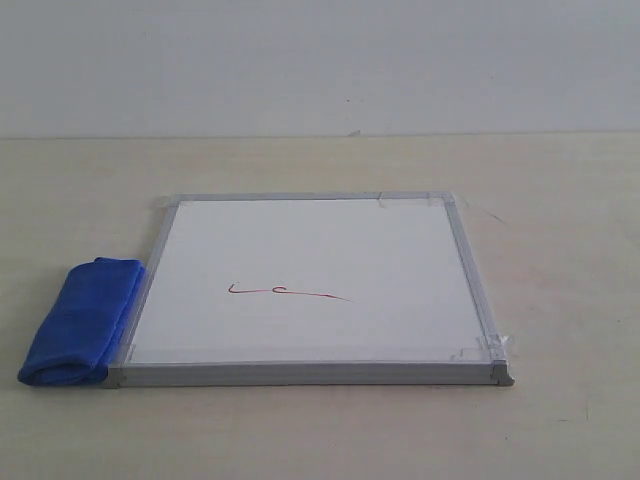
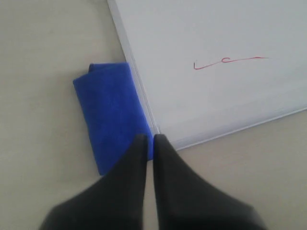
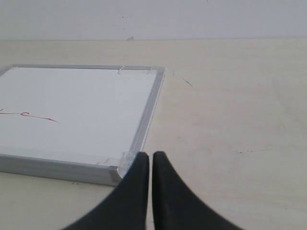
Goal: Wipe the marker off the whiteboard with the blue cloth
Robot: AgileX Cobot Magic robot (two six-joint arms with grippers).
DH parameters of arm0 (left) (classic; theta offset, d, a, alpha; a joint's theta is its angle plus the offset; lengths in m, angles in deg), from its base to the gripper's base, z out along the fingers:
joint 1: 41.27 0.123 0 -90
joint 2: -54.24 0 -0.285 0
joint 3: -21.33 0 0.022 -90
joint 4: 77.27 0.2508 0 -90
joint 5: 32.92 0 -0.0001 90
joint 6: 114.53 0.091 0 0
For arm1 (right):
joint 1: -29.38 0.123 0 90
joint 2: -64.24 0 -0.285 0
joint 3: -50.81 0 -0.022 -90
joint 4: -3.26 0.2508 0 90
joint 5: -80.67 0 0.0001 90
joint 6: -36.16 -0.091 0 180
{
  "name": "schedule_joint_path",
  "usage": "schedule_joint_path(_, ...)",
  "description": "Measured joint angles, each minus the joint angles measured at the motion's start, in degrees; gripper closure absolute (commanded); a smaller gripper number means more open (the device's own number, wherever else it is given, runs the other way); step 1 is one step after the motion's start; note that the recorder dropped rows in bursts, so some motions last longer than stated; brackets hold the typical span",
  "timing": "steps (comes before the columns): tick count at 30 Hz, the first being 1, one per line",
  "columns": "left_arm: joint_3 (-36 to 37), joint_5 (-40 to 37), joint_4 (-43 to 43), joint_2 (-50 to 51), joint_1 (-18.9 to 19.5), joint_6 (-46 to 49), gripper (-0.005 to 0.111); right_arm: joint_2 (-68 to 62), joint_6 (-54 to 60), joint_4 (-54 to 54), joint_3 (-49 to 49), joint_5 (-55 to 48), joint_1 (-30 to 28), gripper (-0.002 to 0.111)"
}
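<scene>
The whiteboard [image 1: 310, 250] lies flat on the table, silver-framed, with clear tape at its corners. A thin red marker line [image 1: 288, 292] with a small loop runs across its near middle; the marker line [image 2: 229, 61] and whiteboard [image 2: 225, 28] also show in the left wrist view. The folded blue cloth [image 1: 82, 322] lies against the board's left edge. My left gripper [image 2: 149, 139] is shut and empty, held high above the table, not over the blue cloth [image 2: 111, 110]. My right gripper [image 3: 150, 155] is shut and empty raised above the table, short of the whiteboard's near right corner. Neither arm appears in the exterior view.
The board and cloth rest on a pale wooden table [image 1: 560, 200] that meets a white wall [image 1: 320, 60] at the back. Bare tabletop [image 3: 230, 120] stretches to the right of the board.
</scene>
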Motion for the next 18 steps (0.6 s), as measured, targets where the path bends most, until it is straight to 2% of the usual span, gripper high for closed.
schedule_joint_path(8,0.65,2.33,0.00,9.23,0.00,-2.73,0.102,0.00,0.00,0.00,0.00,0.00,0.00,0.109)
schedule_joint_path(10,1.19,3.25,-0.12,11.05,0.00,-3.00,0.098,0.00,0.00,0.00,0.00,0.00,0.00,0.109)
schedule_joint_path(13,2.75,4.47,-0.69,14.01,0.00,-3.11,0.082,0.00,0.00,0.00,0.00,0.00,0.00,0.109)
schedule_joint_path(18,5.35,8.32,-1.80,20.07,0.00,-3.48,0.040,0.00,0.00,0.00,0.00,0.00,0.00,0.109)
